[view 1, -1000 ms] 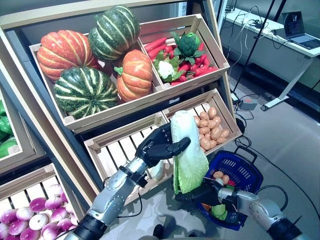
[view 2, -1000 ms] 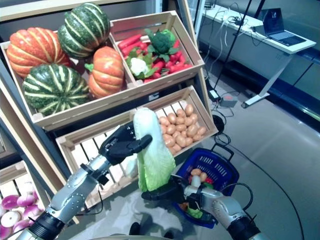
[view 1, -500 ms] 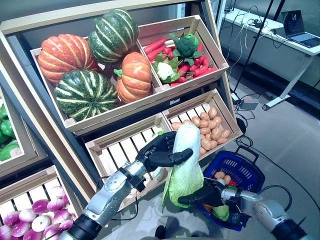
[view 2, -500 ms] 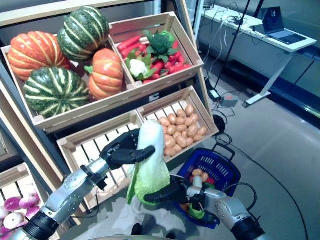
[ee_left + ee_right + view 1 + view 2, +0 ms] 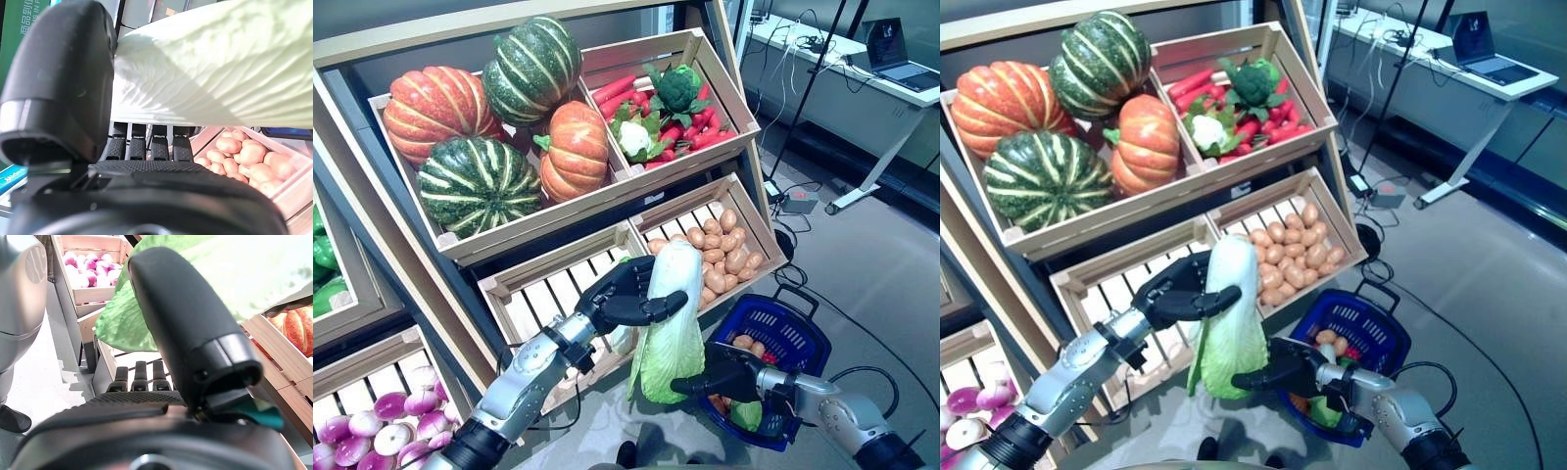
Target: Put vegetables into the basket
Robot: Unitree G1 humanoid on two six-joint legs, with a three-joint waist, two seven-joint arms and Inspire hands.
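Carrying cabbage [image 5: 671,323] toward basket [image 5: 800,338].
Left hand [image 5: 625,294] curling round its white stem; right hand [image 5: 1285,369] reaching, fingers relaxed, under the leaves; next, probably lowering it in.

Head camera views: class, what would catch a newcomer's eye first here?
The napa cabbage, held upright in the left hand in front of the potato crate, with the right hand reaching to its leafy end. Next, the striped pumpkins in the top crate, and the blue basket on the floor.
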